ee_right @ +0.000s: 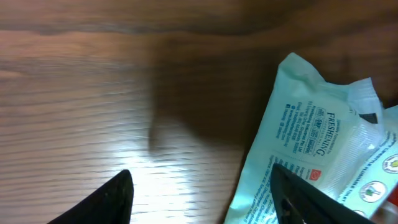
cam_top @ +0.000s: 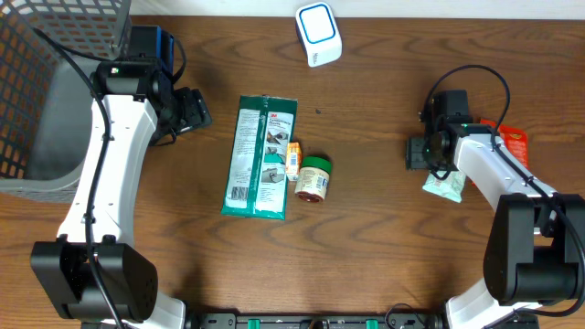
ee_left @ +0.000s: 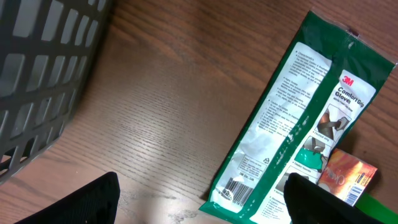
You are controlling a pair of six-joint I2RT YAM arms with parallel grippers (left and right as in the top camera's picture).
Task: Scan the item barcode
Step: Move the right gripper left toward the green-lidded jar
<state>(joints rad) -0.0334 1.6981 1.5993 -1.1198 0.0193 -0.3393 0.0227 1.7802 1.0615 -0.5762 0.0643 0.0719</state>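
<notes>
Hovering beside the glove packet, jaws wide

Overhead: the flat green plastic glove packet (cam_top: 260, 155) lies mid-table, its long axis running front to back. It sits just right of the left gripper (cam_top: 194, 111), the nearer arm. The white-and-blue block scanner (cam_top: 318, 34) sits beyond.

Left wrist: fingers spread, holding nothing. The packet's barcode (ee_left: 235, 186) shows near its lower end.

Right wrist: the right gripper (ee_right: 202, 199) is spread too. A pale crinkled wipes packet (ee_right: 311, 149) lies by one finger, not pinched.

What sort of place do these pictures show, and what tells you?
Probably a mock shop checkout: a white-and-blue barcode scanner, a grey mesh basket and a green plastic 3M glove packet.
</notes>
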